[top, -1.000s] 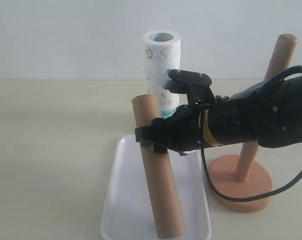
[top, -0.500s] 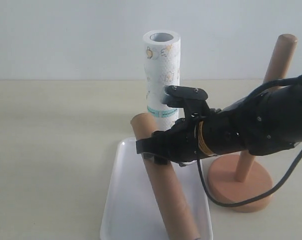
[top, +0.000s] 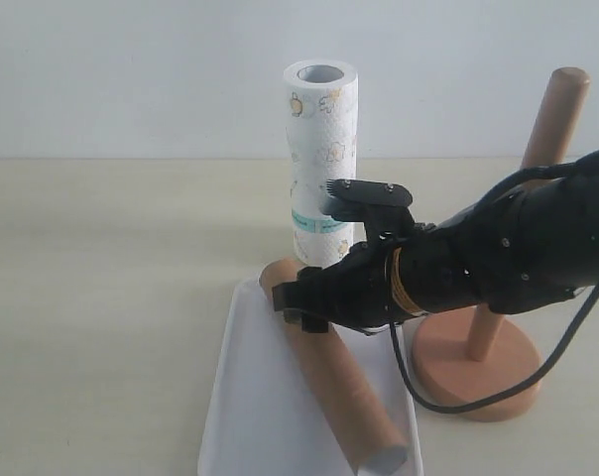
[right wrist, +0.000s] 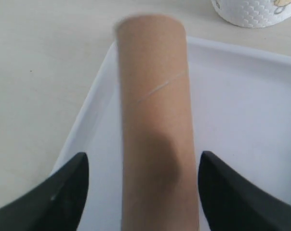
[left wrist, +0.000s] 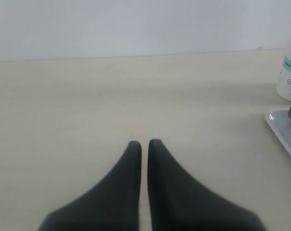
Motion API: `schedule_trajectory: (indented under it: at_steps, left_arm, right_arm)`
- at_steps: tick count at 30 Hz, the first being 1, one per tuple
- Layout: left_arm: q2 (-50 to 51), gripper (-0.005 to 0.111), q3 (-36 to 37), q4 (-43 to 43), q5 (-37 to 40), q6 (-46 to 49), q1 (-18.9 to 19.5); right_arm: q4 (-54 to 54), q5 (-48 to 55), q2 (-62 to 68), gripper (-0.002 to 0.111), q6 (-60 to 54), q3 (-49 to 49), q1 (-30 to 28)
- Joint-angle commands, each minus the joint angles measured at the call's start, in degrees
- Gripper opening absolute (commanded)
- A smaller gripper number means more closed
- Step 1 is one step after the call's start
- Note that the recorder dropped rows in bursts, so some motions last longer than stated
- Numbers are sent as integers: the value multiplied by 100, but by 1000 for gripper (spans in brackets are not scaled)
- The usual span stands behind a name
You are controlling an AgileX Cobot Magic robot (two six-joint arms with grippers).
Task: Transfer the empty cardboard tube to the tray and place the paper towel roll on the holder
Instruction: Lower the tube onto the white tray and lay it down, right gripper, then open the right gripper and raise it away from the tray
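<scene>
While the left gripper (left wrist: 144, 143) sits pinched to a thin slit over the table (left wrist: 87, 96), the empty cardboard tube (top: 339, 387) lies lengthwise in the tray (top: 242, 397). Its grey open end is nearest the camera and its other end is at the far rim. Right gripper (right wrist: 143, 158) straddles that far end, jaws wide, gap on both sides, not gripping. Behind the tray, the paper towel roll (top: 322, 149) stands upright on the table. The holder (top: 508, 357) stands right of the tray.

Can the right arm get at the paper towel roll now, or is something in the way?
Probably yes. The right gripper is open around the cardboard tube, and the paper towel roll stands upright just beyond it, with nothing visible between.
</scene>
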Motion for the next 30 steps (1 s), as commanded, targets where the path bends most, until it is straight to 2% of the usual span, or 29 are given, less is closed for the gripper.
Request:
schedule_trajectory:
  at_steps: [1, 13, 22, 25, 29, 30]
  left_arm:
    - [-14, 4, 21, -20, -90, 21, 20]
    - [-14, 4, 21, -20, -90, 21, 20]
    - [-14, 4, 21, -20, -90, 21, 20]
    - [-14, 4, 21, -20, -90, 21, 20]
    - [-14, 4, 21, -20, -90, 21, 20]
    - [-14, 4, 21, -20, -90, 21, 20]
  right_arm:
    - [14, 71, 0, 64, -41, -12, 12]
    - [14, -233, -175, 64, -63, -218, 12]
    - [14, -831, -1461, 62, 46, -528, 12]
    - [-136, -1035, -2017, 47, 79, -528, 12]
    - [-624, -1582, -2695, 5, 336, -516, 12]
    - [-634, -1736, -2848, 0, 354, -516, 12]
